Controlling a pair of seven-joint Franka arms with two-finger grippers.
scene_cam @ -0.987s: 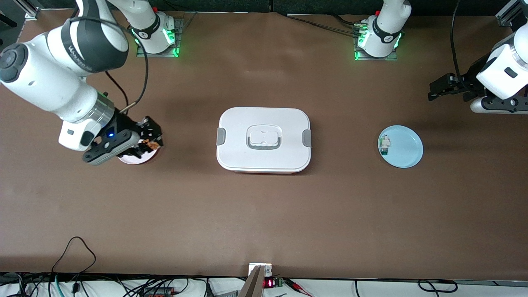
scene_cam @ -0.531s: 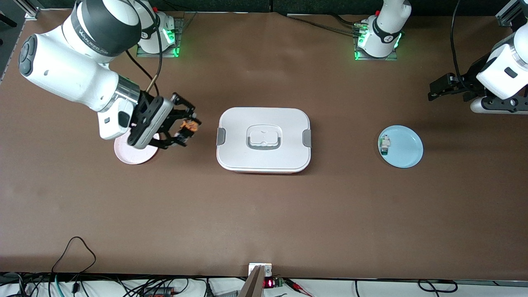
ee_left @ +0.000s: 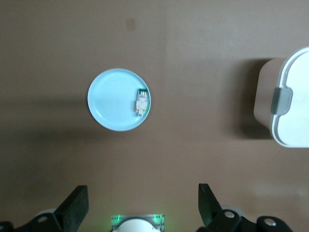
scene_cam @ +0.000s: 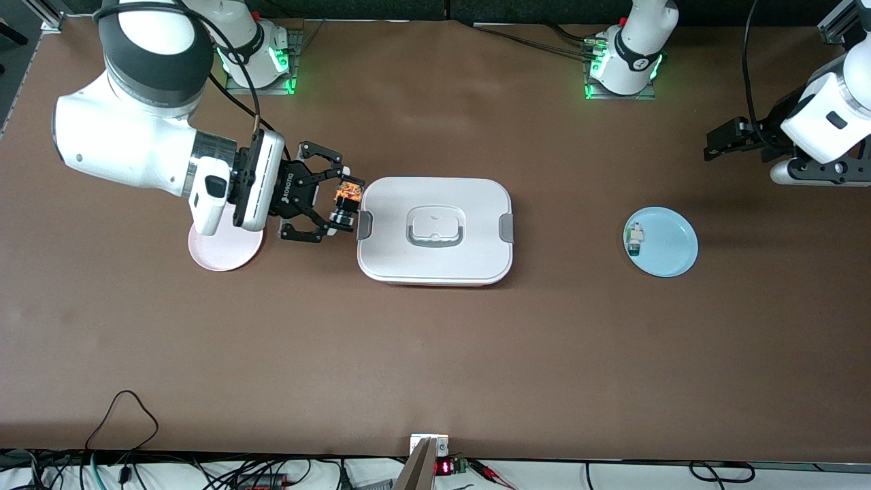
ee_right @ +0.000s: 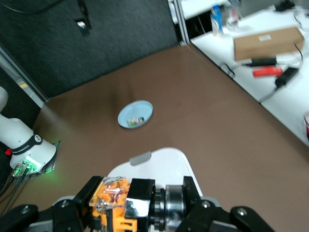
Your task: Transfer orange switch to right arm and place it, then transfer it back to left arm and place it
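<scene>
Front view: the right gripper (scene_cam: 343,202), marked ROBOTIQ, pinches the blocky orange switch (scene_cam: 347,194) at the edge of the smooth white box (scene_cam: 435,230). A pink plate (scene_cam: 225,250) lies bare.

Left wrist view: the left gripper (ee_left: 143,208) hangs wide open, empty, over a round blue plate (ee_left: 111,104) holding a white-grey part (ee_left: 141,102).

Right wrist view: the switch (ee_right: 116,198) fills the jaws.

The brown worktop (scene_cam: 435,354) carries three things in a row. At its centre sits the white lidded box (scene_cam: 435,230), with grey latches at its 3 and 9 o'clock ends. Toward the right arm's end, at the box's 9 o'clock, lies a pink plate (scene_cam: 224,250). Toward the left arm's end, at 3 o'clock and well apart, lies a light blue plate (scene_cam: 670,248).
</scene>
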